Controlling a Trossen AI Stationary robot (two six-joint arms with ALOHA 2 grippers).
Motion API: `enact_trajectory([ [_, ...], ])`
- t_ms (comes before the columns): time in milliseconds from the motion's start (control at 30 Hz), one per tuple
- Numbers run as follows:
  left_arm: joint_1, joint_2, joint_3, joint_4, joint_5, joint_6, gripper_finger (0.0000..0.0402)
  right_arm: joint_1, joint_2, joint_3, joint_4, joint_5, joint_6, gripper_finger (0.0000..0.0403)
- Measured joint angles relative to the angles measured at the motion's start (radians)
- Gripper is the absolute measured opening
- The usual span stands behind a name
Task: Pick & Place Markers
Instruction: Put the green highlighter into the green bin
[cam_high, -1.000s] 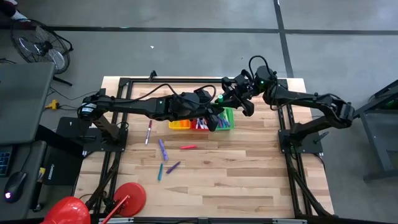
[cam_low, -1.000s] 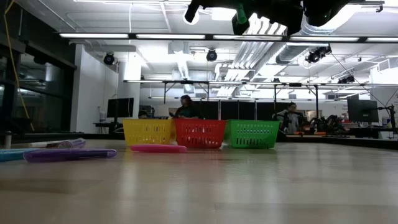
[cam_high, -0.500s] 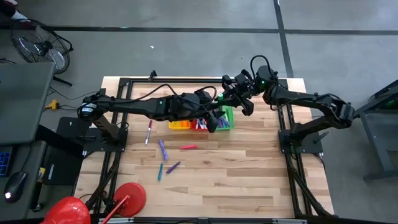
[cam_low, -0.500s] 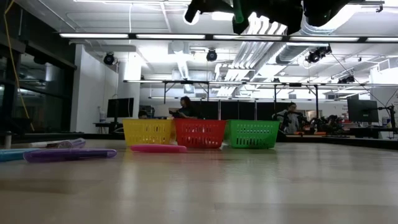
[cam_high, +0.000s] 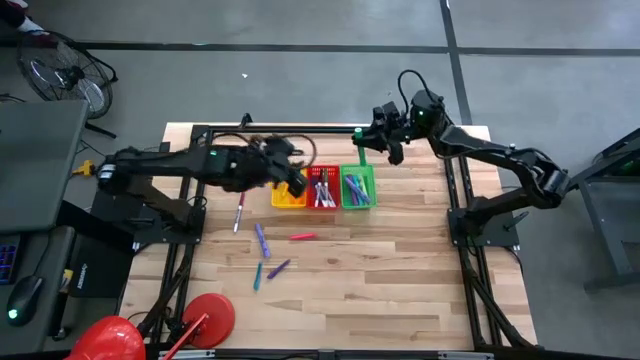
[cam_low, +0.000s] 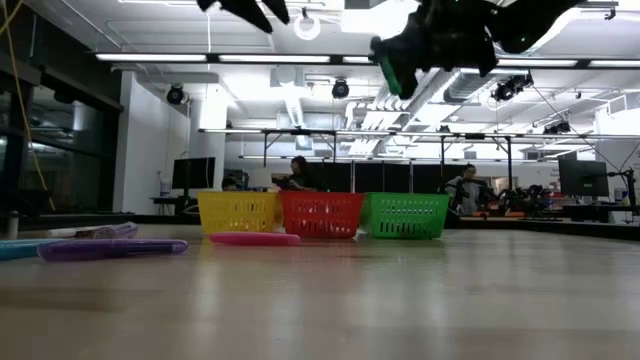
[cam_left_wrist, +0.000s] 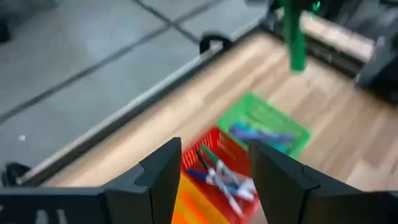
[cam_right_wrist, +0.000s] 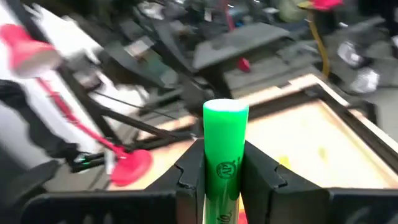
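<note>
My right gripper (cam_high: 368, 140) hangs above the table's far edge, behind the green basket (cam_high: 357, 189), shut on a green marker (cam_right_wrist: 224, 146). My left gripper (cam_left_wrist: 214, 168) stands open and holds nothing; it is high above the yellow basket (cam_high: 288, 199). The red basket (cam_high: 322, 188) holds several markers, and the green basket holds purple and blue ones. On the wood lie a white marker (cam_high: 239, 212), a purple one (cam_high: 261, 238), a pink one (cam_high: 303, 237), another purple one (cam_high: 279, 268) and a teal one (cam_high: 257, 276). My right gripper pinches the green marker's barrel (cam_right_wrist: 224, 171) between its two fingers. The marker stands upright across the fingers, and its flat end (cam_right_wrist: 225, 109) sticks up above them. The marker is lifted clear, high over the table.
The three baskets stand side by side at the table's far middle. A black metal frame (cam_high: 200, 132) runs along the table's edges. A red lamp-like thing (cam_high: 205, 318) sits at the near left corner. Bare wood lies on the near right.
My left gripper has drawn back from over the red and green baskets toward the table's left, baring both. My right gripper has swung toward the far side with the green marker and has come a little lower.
</note>
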Motion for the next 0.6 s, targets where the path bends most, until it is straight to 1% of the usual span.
enact_trajectory([
  [67,0.002,-0.023,0.001,-0.043,-0.028,-0.019,0.0184,-0.006,0.000,0.000,-0.048,0.036,-0.025,0.0060],
  [133,0.002,-0.060,-0.029,-0.148,-0.059,-0.040,0.0184,-0.006,0.000,0.000,-0.087,0.082,-0.043,0.0060],
  [200,0.003,-0.075,-0.056,-0.138,-0.092,-0.074,0.0184,-0.006,0.000,0.000,-0.116,0.125,-0.045,0.0060],
  [267,0.003,-0.117,-0.118,-0.199,-0.105,-0.101,0.0184,-0.005,0.000,0.000,-0.137,0.176,-0.028,0.0060],
  [300,0.003,-0.131,-0.142,-0.198,-0.114,-0.112,0.0184,-0.002,0.000,0.000,-0.144,0.200,-0.020,0.0060],
  [367,0.003,-0.163,-0.200,-0.144,-0.124,-0.151,0.0184,0.002,0.000,0.000,-0.158,0.260,0.000,0.0060],
  [433,0.003,-0.208,-0.285,-0.177,-0.113,-0.174,0.0184,0.014,0.003,0.000,-0.168,0.319,0.007,0.0060],
  [500,0.003,-0.237,-0.357,-0.061,-0.107,-0.182,0.0184,0.032,0.011,0.001,-0.192,0.369,0.009,0.0060],
  [600,0.003,-0.307,-0.491,0.021,-0.077,-0.178,0.0184,0.067,0.047,0.001,-0.217,0.434,0.028,0.0060],
])
